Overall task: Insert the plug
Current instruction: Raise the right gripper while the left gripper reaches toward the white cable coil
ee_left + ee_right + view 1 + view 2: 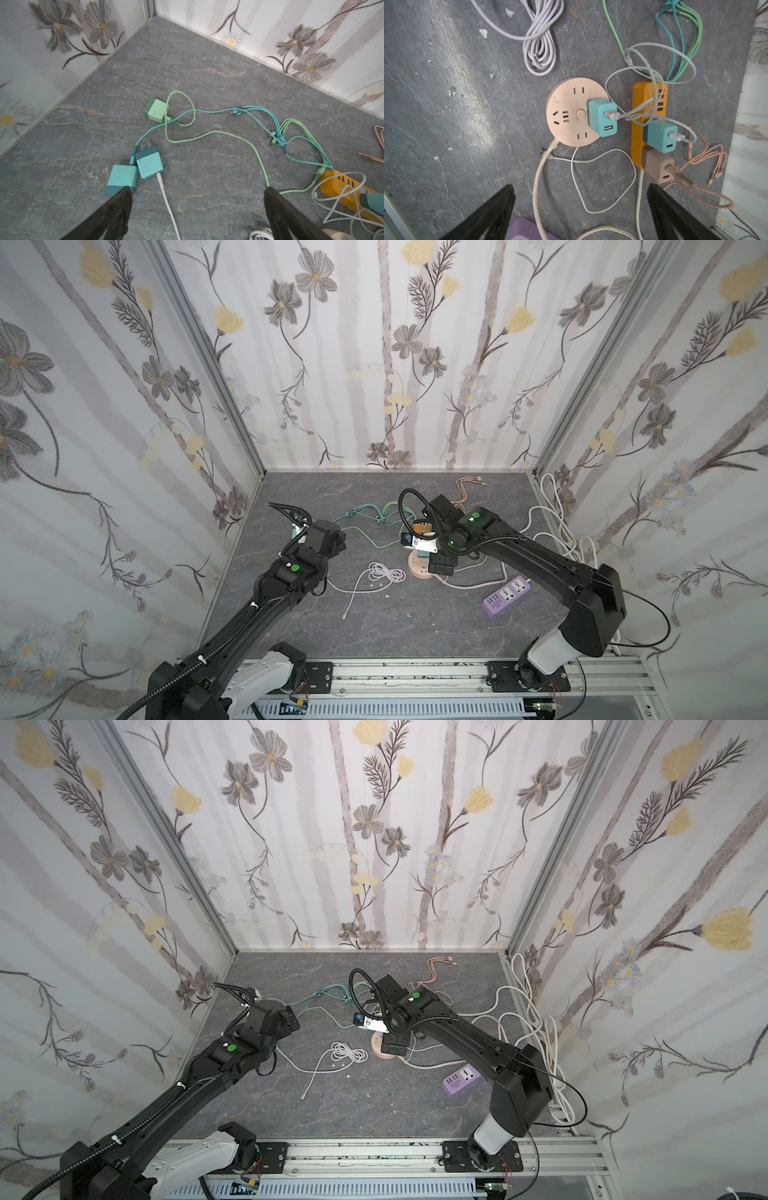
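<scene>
- The right gripper [581, 187] hangs above the table with its fingers spread wide and nothing between them.
- Below it, a teal plug [602, 117] stands upright in a round socket [566, 124], beside the centre button. It looks fully seated, and a white cable [612, 115] is plugged into its top.
- Just beside the round socket lies an orange strip [638, 116] holding two more plugs, one teal and one beige.
- The left gripper [198, 189] is also spread wide and empty.
- Under it, a loose plug [148, 165] lies on its side with its prongs level with the table, touching a second loose plug [121, 180]. A green plug [155, 111] lies apart from them.
- These plugs are probably light, hard blocks of smooth plastic, so they may slip or swivel in a weak pinch.
- The trailing cable could tug or turn a plug as it is lifted.
- The best hold is probably across the two broad flat sides of the body, clear of the prongs and the cable end.
- The prongs are stiff and would likely need squaring with the slots before any pressing.
</scene>
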Available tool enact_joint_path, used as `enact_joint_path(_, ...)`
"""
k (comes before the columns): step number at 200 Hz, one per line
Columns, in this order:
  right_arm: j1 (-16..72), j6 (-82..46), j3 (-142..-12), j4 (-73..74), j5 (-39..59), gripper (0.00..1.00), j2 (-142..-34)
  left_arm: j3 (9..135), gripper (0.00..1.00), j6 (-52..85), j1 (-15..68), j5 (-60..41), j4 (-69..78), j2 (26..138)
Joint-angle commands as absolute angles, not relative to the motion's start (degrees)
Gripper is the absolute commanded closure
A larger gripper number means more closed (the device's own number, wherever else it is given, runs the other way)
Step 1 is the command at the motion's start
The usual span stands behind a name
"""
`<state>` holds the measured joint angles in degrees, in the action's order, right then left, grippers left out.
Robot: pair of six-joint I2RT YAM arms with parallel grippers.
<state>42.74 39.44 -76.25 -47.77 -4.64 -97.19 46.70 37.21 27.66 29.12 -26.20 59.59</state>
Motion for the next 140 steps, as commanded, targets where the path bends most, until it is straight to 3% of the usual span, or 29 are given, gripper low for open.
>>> enact_joint_path(1,42.8,30.1,-70.4,-30.3,-3.6,0.01,-92.6,46.4,0.0,40.2,27.0,28.8,-24.8,60.3)
enact_joint_path(25,42.8,19.6,-61.4,-15.0,-9.5,0.01,-85.6,45.9,0.0,41.5,25.5,27.0,-25.2,60.8)
enact_joint_path(58,42.5,-4.7,-47.9,7.5,-17.3,0.01,-78.3,45.4,0.0,41.9,24.5,20.3,-25.7,63.1)
enact_joint_path(90,41.7,-22.0,-46.7,7.2,-16.7,0.01,-77.1,46.6,0.0,40.8,25.6,14.2,-30.5,67.5)
enact_joint_path(140,41.6,-24.6,-46.8,4.1,-21.9,0.01,-76.8,50.5,0.0,28.8,36.4,6.8,-36.6,77.1)
